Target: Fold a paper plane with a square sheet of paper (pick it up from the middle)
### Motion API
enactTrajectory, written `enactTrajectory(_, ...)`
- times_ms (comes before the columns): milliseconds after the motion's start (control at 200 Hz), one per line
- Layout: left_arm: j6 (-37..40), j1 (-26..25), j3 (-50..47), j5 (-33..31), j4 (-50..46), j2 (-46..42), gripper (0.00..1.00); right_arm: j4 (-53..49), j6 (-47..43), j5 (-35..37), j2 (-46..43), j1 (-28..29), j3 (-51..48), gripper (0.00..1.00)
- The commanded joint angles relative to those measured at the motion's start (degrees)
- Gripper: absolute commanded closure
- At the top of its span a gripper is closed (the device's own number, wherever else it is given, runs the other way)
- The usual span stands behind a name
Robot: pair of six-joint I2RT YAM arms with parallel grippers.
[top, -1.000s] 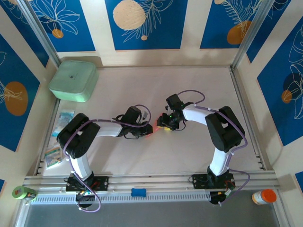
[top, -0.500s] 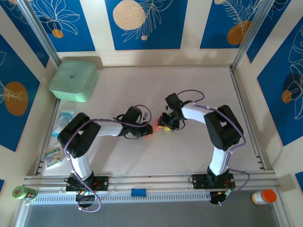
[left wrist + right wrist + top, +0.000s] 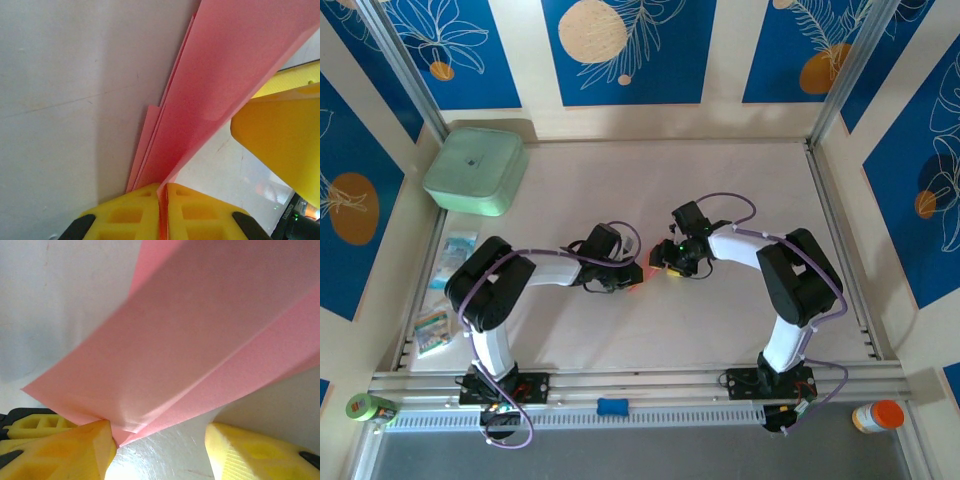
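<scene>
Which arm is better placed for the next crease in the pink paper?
Likely right. The right gripper has fingers apart at the edge of the pink paper, free to pinch a crease; the left gripper is shut on it, anchoring it.

You're seeing: sheet of paper (image 3: 215,90) pink-red; left gripper (image 3: 162,191) fingers (image 3: 125,216) yellow; box (image 3: 475,170) mint-green; wall panels (image 3: 670,80) blue, white leaf outlines, orange discs.

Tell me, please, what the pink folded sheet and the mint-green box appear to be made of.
The pink folded sheet looks like thin matte paper: it has sharp creases, stacked layer edges and no shine. The mint-green box is probably smooth moulded plastic, going by its rounded corners and even colour, though it is too small to be sure.
</scene>
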Motion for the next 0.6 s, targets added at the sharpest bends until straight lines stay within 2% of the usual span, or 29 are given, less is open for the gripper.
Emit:
enactTrajectory(0,-1.15,0.55,1.06,1.26,-2.45,1.66,0.88,-3.42,2.19,4.96,3.34,1.02,0.66,0.44)
enactTrajectory(240,-1.37,0.62,1.17,1.26,-3.13,1.67,0.86,-8.49,5.98,9.72,7.0,2.45,3.07,0.45)
enactTrajectory(595,-1.01,0.97,0.78,0.66,-3.59,0.88,0.8,-10.45,5.95,11.86,9.02,2.36,3.41,0.61)
